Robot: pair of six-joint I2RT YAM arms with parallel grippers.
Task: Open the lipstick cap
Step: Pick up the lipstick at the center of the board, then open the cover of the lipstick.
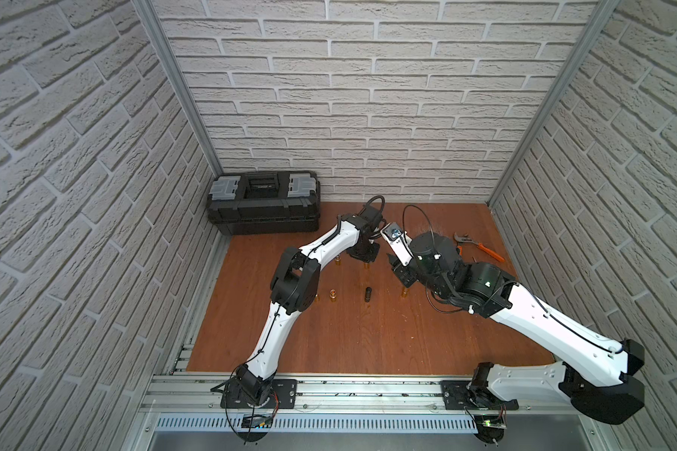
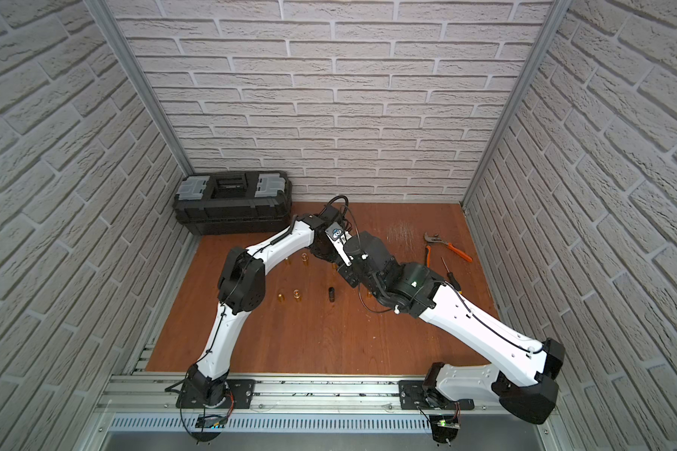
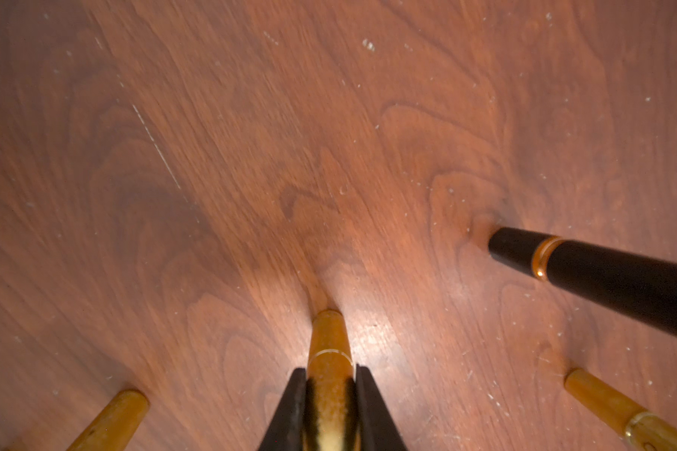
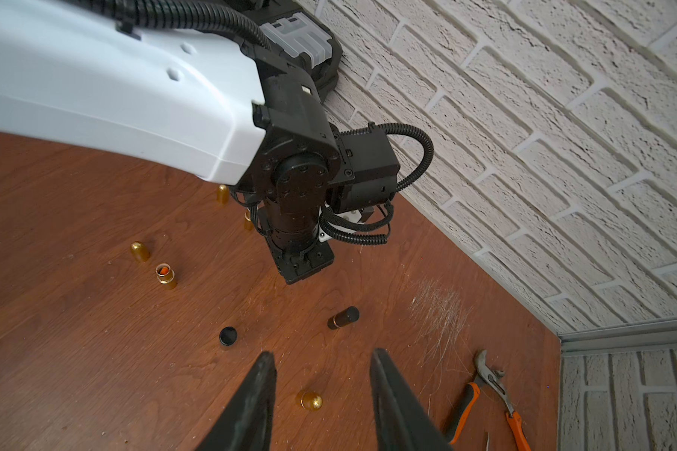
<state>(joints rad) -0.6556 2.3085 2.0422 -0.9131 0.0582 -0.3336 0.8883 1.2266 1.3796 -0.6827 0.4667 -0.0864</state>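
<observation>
Top views: left gripper (image 1: 362,253) is down over the far-mid part of the table (image 1: 368,343), just right of the toolbox (image 1: 264,203). What it holds is hidden under it here. Right gripper (image 1: 401,273) sits just to its right. A black lipstick (image 1: 368,295) stands nearer, mid table, w/ an opened lipstick (image 1: 333,295) to its left. Pliers (image 1: 481,246) lie far right. Left wrist view: left gripper (image 3: 329,377) is clamped tight on the gold lipstick (image 3: 327,336), which stands upright w/ its base on the wood. It's slim and shiny amber-gold, w/ a thin bright seam ring round it. Fingers (image 3: 290,410) pinch the cap (image 3: 329,394) just above that seam, and the cap sits flush on the base, no gap. A gold-banded tube (image 3: 602,273), black, stands apart from it, as do two more gold ones at the frame edge. Right wrist view: right gripper (image 4: 323,353) has a moderate gap btwn its jaws and holds nothing. A loose gold lipstick (image 4: 311,400) on the table shows through the gap, untouched. The opened lipstick (image 4: 165,273) shows an orange-red stick. The gold-banded tube (image 4: 342,317) stands close to the left arm's wrist.
</observation>
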